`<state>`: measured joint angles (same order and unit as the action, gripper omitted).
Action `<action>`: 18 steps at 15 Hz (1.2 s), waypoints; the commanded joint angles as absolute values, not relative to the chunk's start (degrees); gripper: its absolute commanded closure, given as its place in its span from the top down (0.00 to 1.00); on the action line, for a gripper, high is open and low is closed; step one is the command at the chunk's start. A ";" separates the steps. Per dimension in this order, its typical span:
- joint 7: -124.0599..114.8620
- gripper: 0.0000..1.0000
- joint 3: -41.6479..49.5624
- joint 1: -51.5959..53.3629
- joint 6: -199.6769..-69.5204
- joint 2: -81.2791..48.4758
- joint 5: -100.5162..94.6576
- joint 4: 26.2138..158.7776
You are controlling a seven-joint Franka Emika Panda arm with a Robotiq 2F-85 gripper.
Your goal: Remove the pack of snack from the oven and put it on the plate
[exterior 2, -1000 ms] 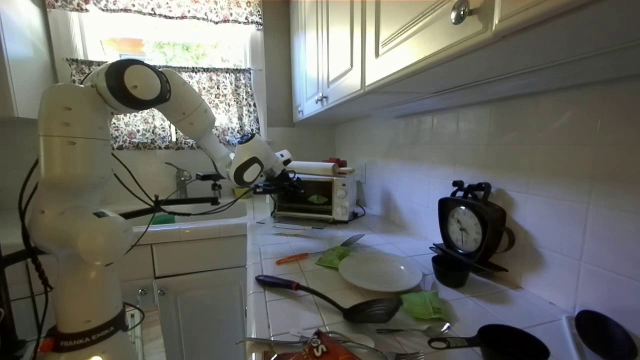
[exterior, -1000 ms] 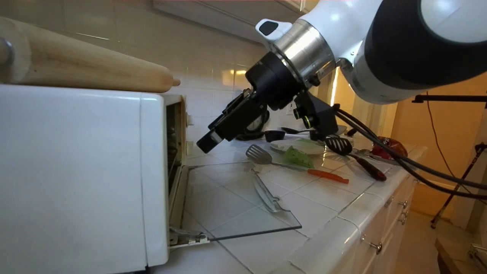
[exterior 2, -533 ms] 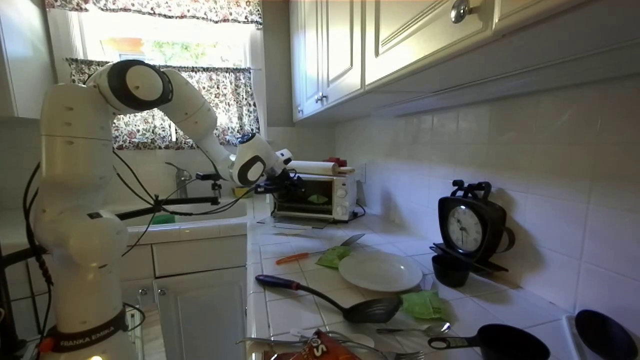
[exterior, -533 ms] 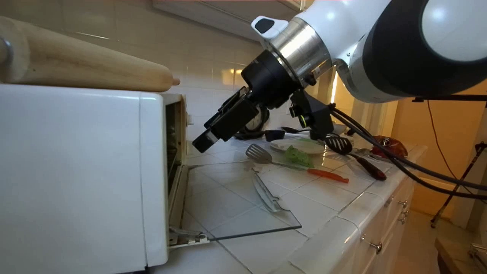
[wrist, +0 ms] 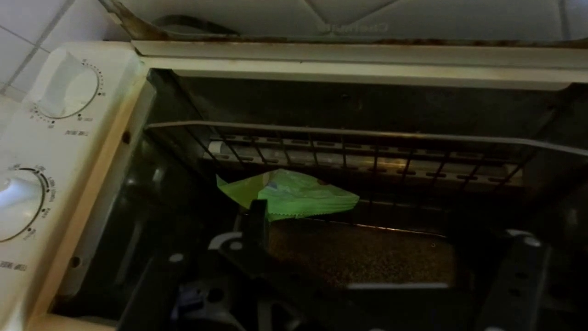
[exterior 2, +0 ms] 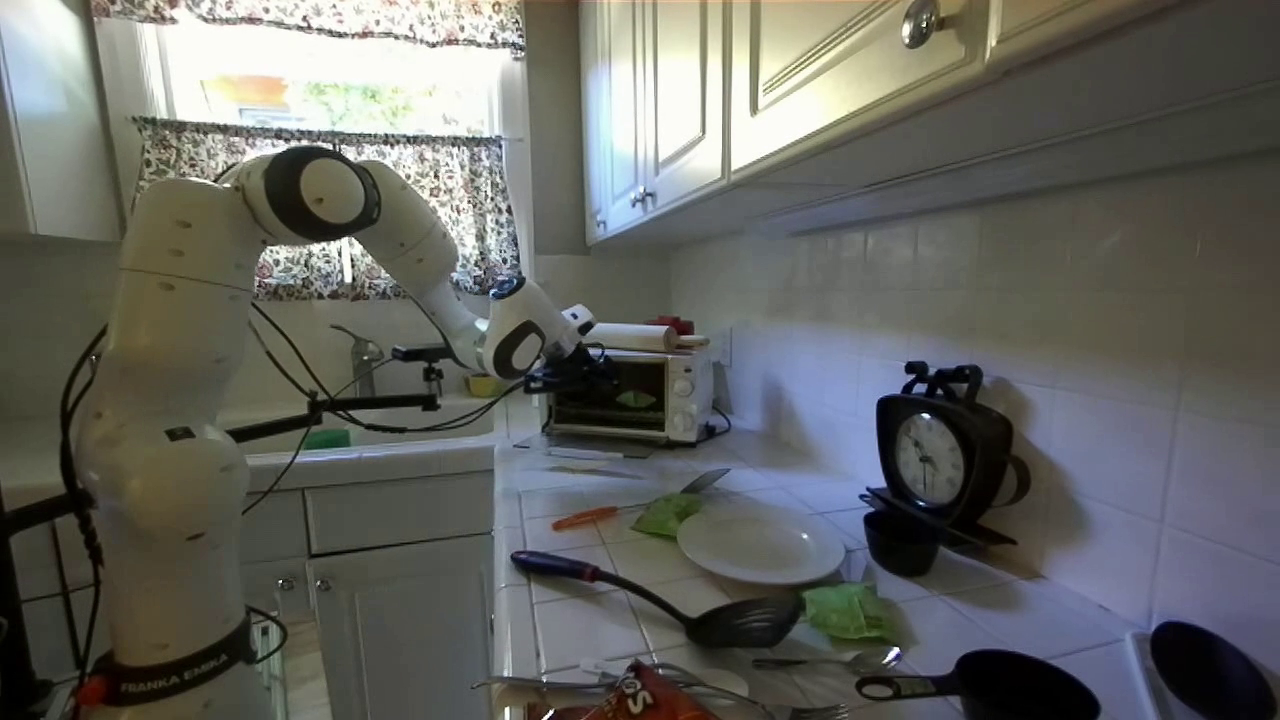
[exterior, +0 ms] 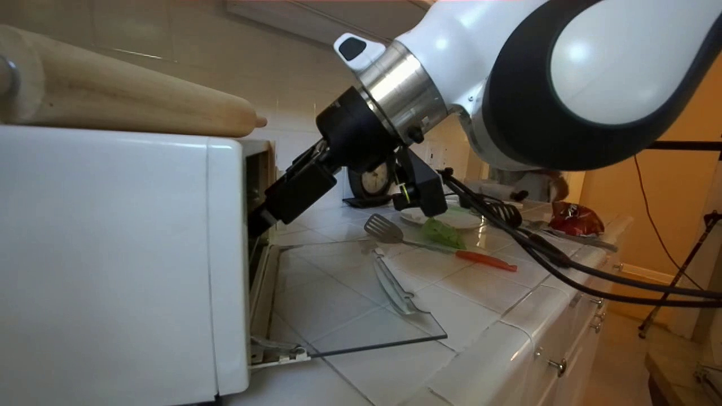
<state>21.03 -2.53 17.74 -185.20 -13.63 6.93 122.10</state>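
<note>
The white oven (exterior: 113,254) stands with its glass door (exterior: 350,304) lowered; it also shows in an exterior view (exterior 2: 684,425). The pack of snack (wrist: 308,195), bright green, lies inside on the wire rack, and shows through the opening in an exterior view (exterior 2: 636,399). My gripper (exterior: 259,223) reaches tilted down into the oven opening. In the wrist view my gripper (wrist: 360,223) is open wide; its left finger (wrist: 257,220) overlaps the pack's lower edge, and contact cannot be told. The right finger is dark. The white plate (exterior 2: 760,543) lies on the counter.
Two more green packets (exterior 2: 668,513) (exterior 2: 850,612) lie beside the plate. A spatula with an orange handle (exterior: 486,260) lies near the door. A rolling pin (exterior: 130,90) rests on the oven. The oven's wire rack (wrist: 367,133) and opening rim (wrist: 344,69) surround the gripper.
My gripper has moved forward toward the oven, from above the lowered door to inside the opening. The pack in the oven has not visibly moved.
</note>
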 commanded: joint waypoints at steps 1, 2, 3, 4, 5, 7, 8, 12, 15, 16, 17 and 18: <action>23.03 1.00 -4.95 14.51 -188.53 -19.49 6.21 116.80; 17.99 1.00 -4.24 13.88 -189.49 -20.52 0.16 116.00; 17.93 1.00 -3.88 13.56 -189.96 -21.37 -0.98 115.02; 17.25 1.00 -3.73 13.12 -190.67 -22.49 -2.36 113.88; 16.65 1.00 -3.91 12.63 -191.13 -23.46 -3.42 112.82; 15.83 1.00 -3.97 12.07 -191.85 -25.22 -4.92 110.85; 15.48 1.00 -4.01 11.97 -192.37 -25.99 -5.40 109.98; 14.77 0.97 -3.94 12.16 -194.14 -28.41 -6.36 107.03; 17.16 0.69 -3.74 12.87 -195.88 -29.72 -3.68 105.65; 14.83 0.63 -3.36 12.79 -196.26 -30.00 -6.32 105.33; 14.83 0.54 -3.47 12.78 -196.59 -30.37 -6.38 104.95; 14.72 0.47 -3.66 12.67 -196.81 -30.64 -6.41 104.87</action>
<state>17.13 -3.70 12.73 -194.94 -28.33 -3.84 107.41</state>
